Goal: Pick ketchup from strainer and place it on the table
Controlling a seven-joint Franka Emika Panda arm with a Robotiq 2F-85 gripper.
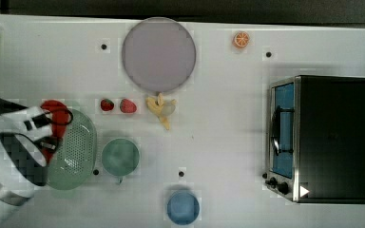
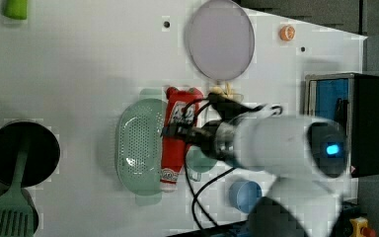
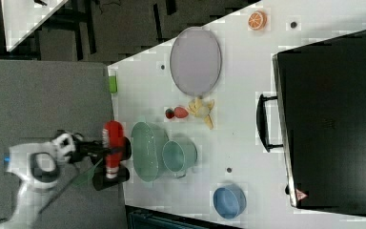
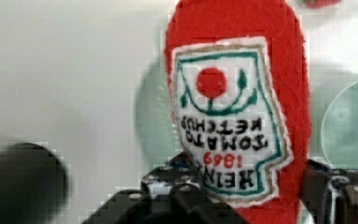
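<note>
Red ketchup (image 2: 173, 143), white label, held lengthwise above strainer (image 2: 138, 148) rim; mint oval strainer empty, resting on white worktop (image 2: 79, 74).

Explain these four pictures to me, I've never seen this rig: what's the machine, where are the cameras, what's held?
The white machine is one robot arm; its gripper is shut on the ketchup, a red bottle with a white label. Three pictures come from cameras off the arm; the fourth is on the wrist, so the ketchup's label looms large there. In the right view the bottle hangs clear of the strainer, a mint basket on the white table. Also on the table: a green cup, a blue cup, a lilac plate, two strawberries, a banana, an orange slice and a toaster oven.
</note>
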